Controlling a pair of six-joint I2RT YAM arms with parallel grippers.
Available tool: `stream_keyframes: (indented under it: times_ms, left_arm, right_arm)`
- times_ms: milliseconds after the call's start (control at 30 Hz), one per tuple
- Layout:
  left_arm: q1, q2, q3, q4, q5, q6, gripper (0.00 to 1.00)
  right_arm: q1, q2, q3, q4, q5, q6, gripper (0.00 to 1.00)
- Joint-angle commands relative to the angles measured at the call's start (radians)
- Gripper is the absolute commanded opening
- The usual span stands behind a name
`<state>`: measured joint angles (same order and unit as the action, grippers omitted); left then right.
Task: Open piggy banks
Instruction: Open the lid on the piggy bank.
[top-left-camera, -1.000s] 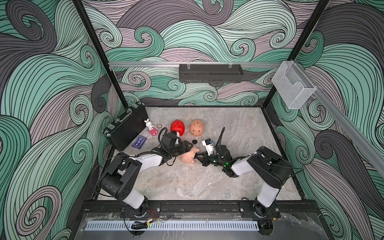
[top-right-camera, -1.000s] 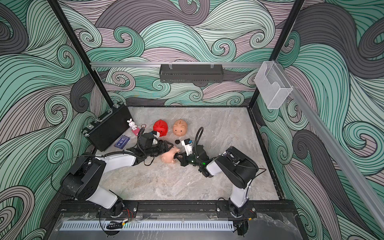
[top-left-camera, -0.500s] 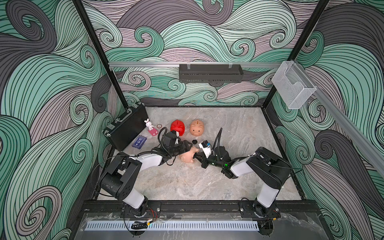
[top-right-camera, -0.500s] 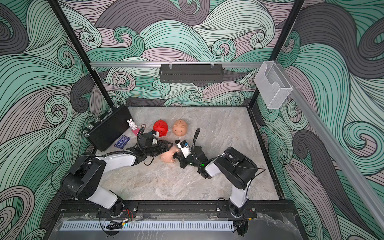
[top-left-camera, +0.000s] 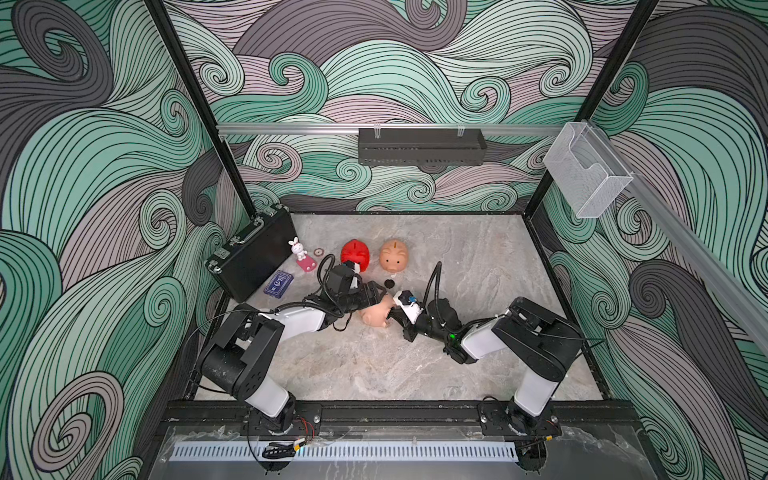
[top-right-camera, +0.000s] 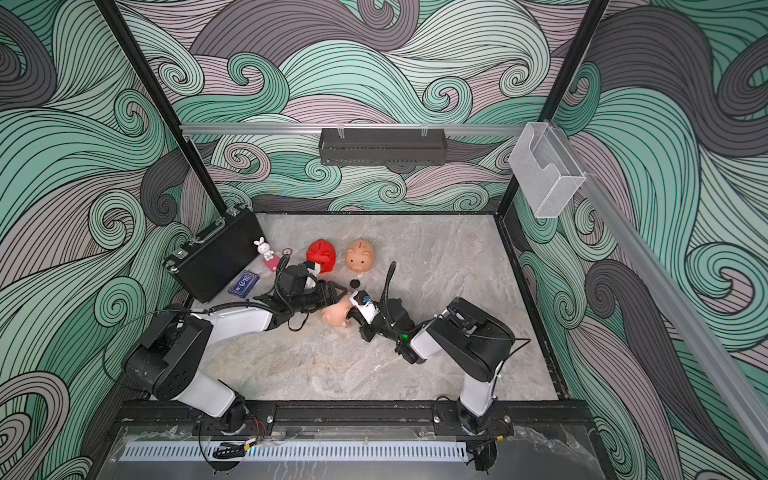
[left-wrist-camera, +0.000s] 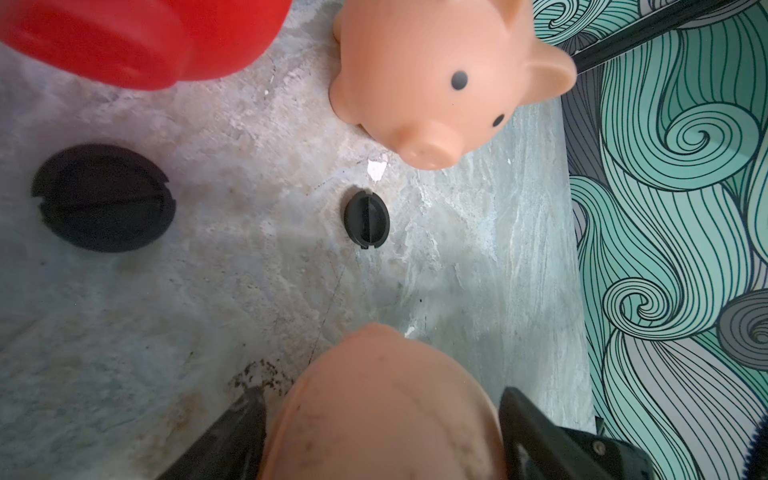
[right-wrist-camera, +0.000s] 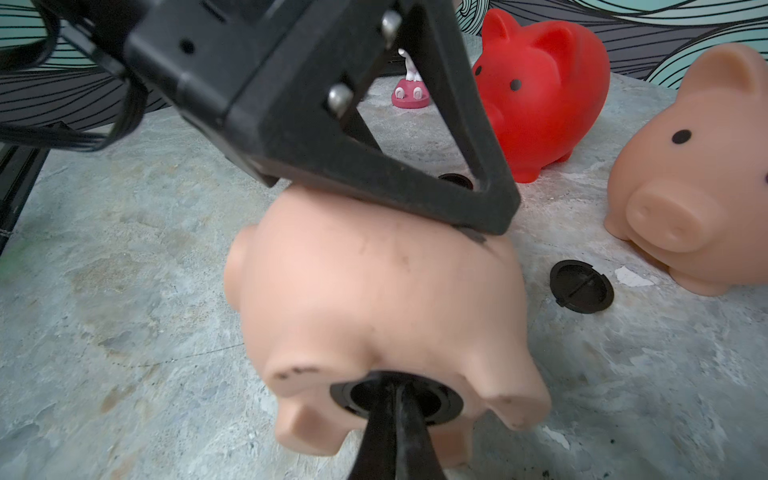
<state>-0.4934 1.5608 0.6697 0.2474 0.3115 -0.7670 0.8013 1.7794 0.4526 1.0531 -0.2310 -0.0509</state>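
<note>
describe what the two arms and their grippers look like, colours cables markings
Both arms have black joint housings and white link shells. The left arm and right arm each carry looping black cables. The right arm shows a small green light. The left gripper has a black triangular open-frame finger with silver screws.

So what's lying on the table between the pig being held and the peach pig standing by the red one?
A loose black plug lies on bare tabletop between the held pig and the standing peach pig, clearest in the left wrist view.

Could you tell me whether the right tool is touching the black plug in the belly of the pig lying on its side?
Touching: the right wrist view shows the right tool, shut, pushed into the black belly plug of the tipped peach pig.
</note>
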Motion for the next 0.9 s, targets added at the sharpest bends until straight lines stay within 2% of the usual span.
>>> stream_keyframes:
  times_ms: [0, 500, 667, 867]
  left_arm:
    - [-0.034, 0.059, -0.051, -0.224, 0.078, 0.019, 0.83]
    - [-0.029, 0.058, -0.063, -0.213, 0.082, 0.018, 0.83]
    - [-0.029, 0.056, -0.065, -0.217, 0.081, 0.02, 0.83]
    - [-0.027, 0.053, -0.068, -0.213, 0.081, 0.018, 0.83]
  right_arm:
    - [0.024, -0.029, -0.01, 0.067, -0.011, -0.023, 0.0]
    - [0.032, -0.075, -0.081, 0.039, 0.061, 0.087, 0.0]
    - [0.032, -0.114, -0.075, -0.019, 0.103, 0.207, 0.0]
    - [0.031, -0.164, -0.086, -0.015, 0.089, 0.331, 0.0]
